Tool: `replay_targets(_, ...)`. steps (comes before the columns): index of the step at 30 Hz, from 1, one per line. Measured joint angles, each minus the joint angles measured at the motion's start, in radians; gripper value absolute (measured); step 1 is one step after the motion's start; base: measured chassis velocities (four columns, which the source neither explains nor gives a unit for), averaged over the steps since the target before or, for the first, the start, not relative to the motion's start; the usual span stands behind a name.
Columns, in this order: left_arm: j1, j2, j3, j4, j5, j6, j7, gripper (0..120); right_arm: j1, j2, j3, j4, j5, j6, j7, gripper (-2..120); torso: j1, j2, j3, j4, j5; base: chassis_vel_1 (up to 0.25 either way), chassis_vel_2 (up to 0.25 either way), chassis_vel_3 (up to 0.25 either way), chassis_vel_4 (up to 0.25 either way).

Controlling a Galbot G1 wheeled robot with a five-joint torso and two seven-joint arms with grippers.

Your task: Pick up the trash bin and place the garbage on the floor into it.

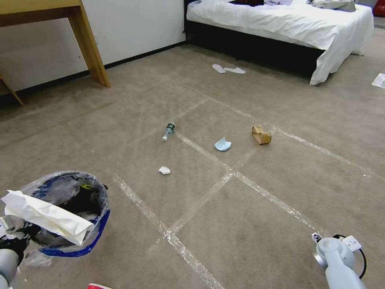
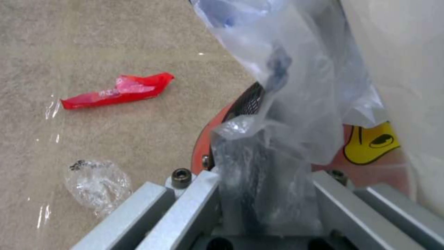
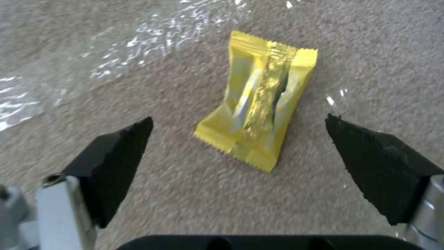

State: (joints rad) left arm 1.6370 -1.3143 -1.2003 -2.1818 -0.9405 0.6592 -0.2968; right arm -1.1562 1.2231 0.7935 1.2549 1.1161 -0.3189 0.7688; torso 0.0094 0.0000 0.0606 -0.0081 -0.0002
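1. While poised low over floor (image 3: 138, 194): right gripper (image 3: 238, 133) spread wide, holding nothing, black fingers (image 3: 111, 163) flanking yellow packet (image 3: 256, 104).
2. Packet flat on carpet, centred in the gap, touching neither finger. Long axis running away from the wrist, slightly slanted, so roughly crosswise to the closing direction; near end level with the fingertips. Judged: short descent, then closing across the narrow width.
3. Shiny gold seam strip down the packet's middle; no legible print.
4. Left gripper (image 2: 263, 194) low at robot's left, clamped on liner of trash bin (image 1: 68, 212). Bin already holding crumpled white paper (image 1: 44, 216). Yellow cartoon sticker (image 2: 370, 142) on red side of bin; no readable words.
5. Left on floor: red wrapper (image 2: 116, 92) with white print, unreadable; clear plastic scrap (image 2: 97, 185); green-labelled bottle (image 1: 168, 131); blue mask (image 1: 222, 144); brown paper bag (image 1: 261, 135); white tissue (image 1: 164, 170).
6. Right arm nearer packet.
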Motion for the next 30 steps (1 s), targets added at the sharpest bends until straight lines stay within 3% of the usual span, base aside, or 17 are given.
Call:
replay_targets(11, -0.009, 0.007, 0.007, 0.011, -0.004, 0.0, -0.003, 0, 0.022, -0.001, 0.004, -0.092, -0.043, 0.032, -0.052, 86, 0.0, 0.0, 0.0, -0.0002, 0.0003, 0.0, 0.0, 0.0, 0.0)
replay_targets(23, -0.005, 0.004, 0.008, 0.011, -0.005, 0.0, -0.002, 0, 0.019, 0.011, 0.0, -0.094, -0.064, 0.042, -0.065, 45, 0.0, 0.0, 0.0, -0.0002, 0.0001, 0.0, 0.0, 0.0, 0.0)
replay_targets(25, -0.003, 0.005, 0.005, 0.01, -0.006, -0.001, -0.002, 0, 0.013, 0.013, 0.001, -0.091, -0.07, 0.046, -0.068, 33, 0.0, 0.0, 0.0, -0.0002, 0.0001, 0.0, 0.0, 0.0, 0.0)
replay_targets(29, -0.002, 0.004, 0.005, 0.01, -0.006, -0.002, -0.001, 0, 0.007, 0.013, 0.002, -0.089, -0.074, 0.049, -0.074, 25, 0.0, 0.0, 0.0, -0.0002, 0.0001, 0.0, 0.0, 0.0, 0.0)
replay_targets(30, -0.002, 0.001, 0.006, 0.01, -0.005, -0.003, -0.001, 0, 0.003, 0.013, 0.003, -0.09, -0.078, 0.053, -0.081, 17, 0.0, 0.0, 0.0, -0.0002, 0.0001, 0.0, 0.0, 0.0, 0.0)
